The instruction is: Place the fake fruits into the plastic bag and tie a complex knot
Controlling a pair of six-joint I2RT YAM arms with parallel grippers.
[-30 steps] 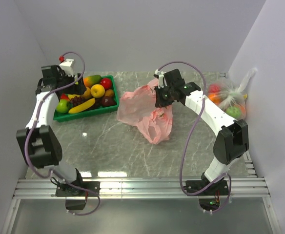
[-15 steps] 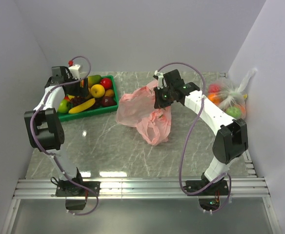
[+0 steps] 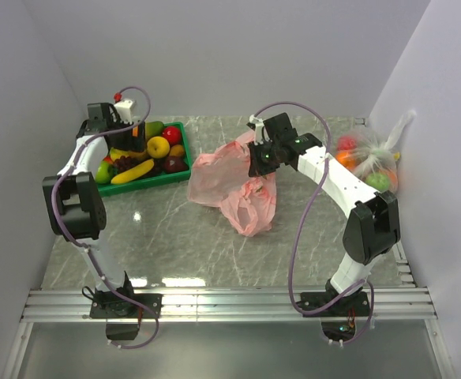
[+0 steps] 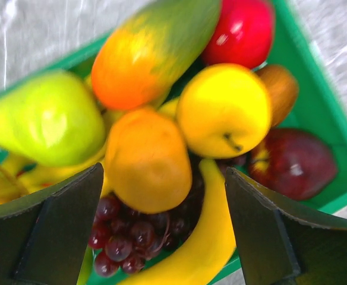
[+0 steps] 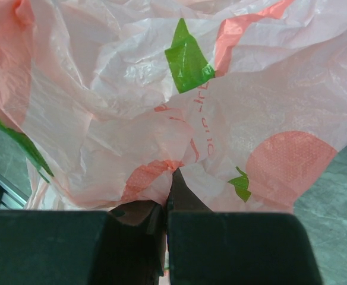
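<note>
Where the left gripper [image 4: 164,202] hangs: over the green tray [image 4: 319,95] of fake fruits [image 4: 221,110], 10 o'clock on the table [image 3: 175,237]
Left jaws: wide apart, flanking an orange fruit [image 4: 147,159]
Right gripper [image 5: 163,202]: jaws together, pinching the plastic bag [image 5: 132,113]
Bag: mid-table, toward 12 o'clock

The fake fruits [image 4: 224,110] filling the left wrist view are smooth, glossy plastic with bright highlights, in a smooth green plastic tray [image 4: 316,77], and the jaws of the left gripper [image 4: 164,178] at the lower corners look matt black. The plastic bag [image 5: 132,119] is thin, crinkled, translucent pink film with printed patches. In the top view the bench [image 3: 175,237] has a polished, grey marbled surface with glare spots, ribbed bare metal rails [image 3: 230,300] cross the lower part, and a clear shiny film bag [image 3: 376,158] sits at the right edge.
</note>
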